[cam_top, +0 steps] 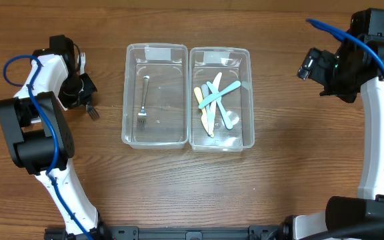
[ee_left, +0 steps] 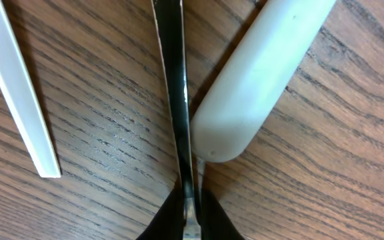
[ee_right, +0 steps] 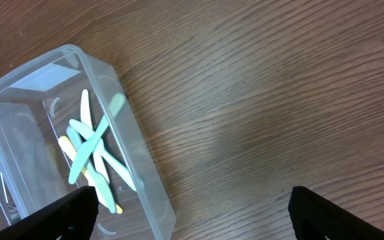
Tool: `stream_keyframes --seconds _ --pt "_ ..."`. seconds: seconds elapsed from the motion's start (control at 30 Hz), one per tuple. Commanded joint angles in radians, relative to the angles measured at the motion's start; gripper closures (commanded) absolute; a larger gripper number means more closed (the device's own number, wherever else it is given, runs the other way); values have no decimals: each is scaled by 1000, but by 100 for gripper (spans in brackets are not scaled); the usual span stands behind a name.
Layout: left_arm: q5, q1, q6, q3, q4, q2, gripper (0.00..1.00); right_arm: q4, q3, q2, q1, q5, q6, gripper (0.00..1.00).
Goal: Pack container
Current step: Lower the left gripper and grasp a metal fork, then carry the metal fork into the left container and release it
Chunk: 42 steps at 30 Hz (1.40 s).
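Two clear boxes sit side by side in the middle of the wooden table [cam_top: 279, 187], and their long sides touch. The left box [cam_top: 127, 93] has one metal fork [cam_top: 143, 103] lying in it, with its prongs pointing to the near edge. The right box [cam_top: 251, 100] holds a small pile of plastic pieces [cam_top: 213, 103] in blue-green, yellow and white, and they cross over each other.

The left gripper [cam_top: 85, 90] is far to the left of the boxes, low down at the table. In the left wrist view its dark fingers are pressed together on a thin metal handle [ee_left: 181, 100]. They pinch it between them. The handle runs straight away from the fingers, over the wood. A thick white plastic handle [ee_left: 252, 80] lies just to one side of it and touches it near its round end. A flat white strip [ee_left: 19, 93] lies on the other side, apart from it. The ends of these three things are out of the picture, so it is hard to tell what each one is.

The right gripper [cam_top: 307, 65] is well off to the right of the boxes. Its two fingers are spread wide with nothing between them, and the wood and a corner of the right box show there. The right box shows off to one side in its view.
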Motion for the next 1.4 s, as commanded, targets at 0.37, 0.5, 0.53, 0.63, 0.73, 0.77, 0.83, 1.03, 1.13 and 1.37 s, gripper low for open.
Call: stream_keyframes --seconds 0.37,0.5,0.53,0.63,0.73,0.77,0.83,1.03,1.13,1.37 --pt "9 5 -14 -24 -47 -51 96 4 -4 -3 -1 2 -7 7" --pt "1 -6 -14 -24 -79 -171 96 4 -4 -3 -1 1 -7 7" --pt "-10 -13 -14 -24 -90 -211 96 4 -4 -3 -1 1 -7 7" --pt "-40 -52 -12 -23 -115 -347 96 4 -4 -3 -1 0 -7 7" --pt "-51 -131 23 -23 -127 -511 96 3 -4 -3 -1 0 -7 7" --pt "-52 -163 24 -23 -128 -555 96 3 -4 -3 -1 0 -7 7" --pt "-66 -264 24 -23 -122 -638 96 3 -4 -3 -1 0 -7 7" --pt "-101 -476 24 -24 -76 -618 96 3 -4 -3 -1 0 -7 7" --pt "-58 -528 24 -24 -35 -514 96 2 -4 -3 -1 0 -6 7" --pt "14 -535 21 -24 -2 -275 96 0 -4 -3 -1 0 -6 7"
